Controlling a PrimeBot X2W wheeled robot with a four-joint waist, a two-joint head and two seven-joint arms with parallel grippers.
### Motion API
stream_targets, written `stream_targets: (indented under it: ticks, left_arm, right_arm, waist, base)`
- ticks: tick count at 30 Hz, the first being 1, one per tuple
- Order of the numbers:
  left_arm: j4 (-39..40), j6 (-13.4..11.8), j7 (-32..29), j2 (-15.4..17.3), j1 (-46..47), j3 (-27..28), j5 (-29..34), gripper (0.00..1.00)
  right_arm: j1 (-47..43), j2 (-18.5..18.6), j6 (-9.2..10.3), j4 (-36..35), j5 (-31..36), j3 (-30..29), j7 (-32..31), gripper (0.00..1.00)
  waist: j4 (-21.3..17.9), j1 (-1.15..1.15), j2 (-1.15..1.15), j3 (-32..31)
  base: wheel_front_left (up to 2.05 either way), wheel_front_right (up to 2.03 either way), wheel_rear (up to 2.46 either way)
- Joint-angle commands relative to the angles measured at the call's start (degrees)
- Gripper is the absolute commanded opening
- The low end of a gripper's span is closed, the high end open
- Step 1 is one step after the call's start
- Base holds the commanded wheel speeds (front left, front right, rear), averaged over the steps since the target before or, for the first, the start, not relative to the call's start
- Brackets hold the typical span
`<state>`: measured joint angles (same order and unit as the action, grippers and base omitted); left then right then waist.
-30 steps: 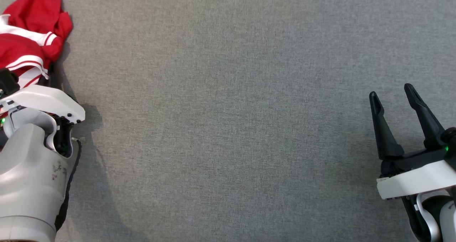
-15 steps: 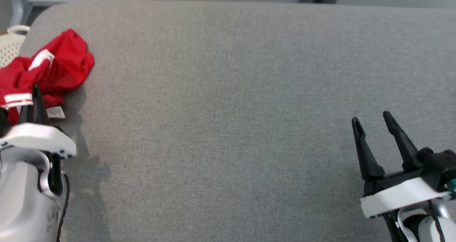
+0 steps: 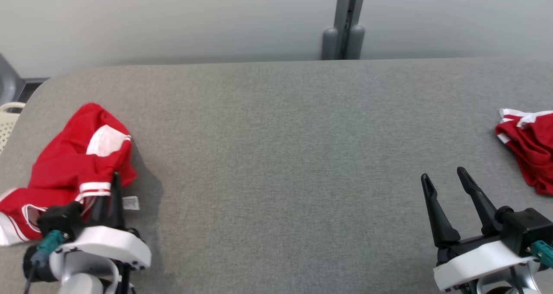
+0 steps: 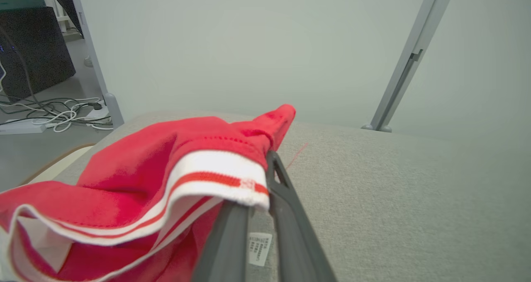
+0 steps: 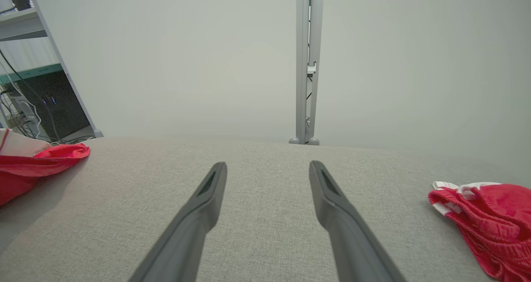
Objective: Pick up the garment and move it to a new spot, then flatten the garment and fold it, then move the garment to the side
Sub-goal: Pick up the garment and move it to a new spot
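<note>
The grey cloth-covered tabletop (image 3: 276,164) is open across its wide middle, reachable from either side. A crumpled red garment with white stripes (image 3: 69,168) crowds the left end, a second red-and-white bundle (image 3: 529,151) the right edge; a grey metal post (image 3: 345,21) stands behind the far rim.
</note>
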<state>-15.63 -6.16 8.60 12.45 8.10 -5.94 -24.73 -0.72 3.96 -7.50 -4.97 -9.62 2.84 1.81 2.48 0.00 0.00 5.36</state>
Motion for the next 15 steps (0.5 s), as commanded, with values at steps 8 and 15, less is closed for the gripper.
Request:
stream_targets:
  ticks: [8,15]
  left_arm:
    - [12.2,-0.6,-4.8,-0.9,-4.9,-4.6,1.6,0.0]
    - [13.5,3.6,-7.5,-3.6,3.0,-12.1,3.3,0.0]
  right_arm:
    - [-1.0,-0.1,0.0,0.7,-0.5,-0.2,1.3,1.0]
    - [0.1,-0.2,0.0,-0.2,-1.5,-0.7,0.9,1.0]
  waist:
    - [-4.6,0.0,0.0,-2.2]
    - [-7.8,0.0,0.0,1.3]
  base:
    - [0.0,0.0,0.0]
    - [0.0,0.0,0.0]
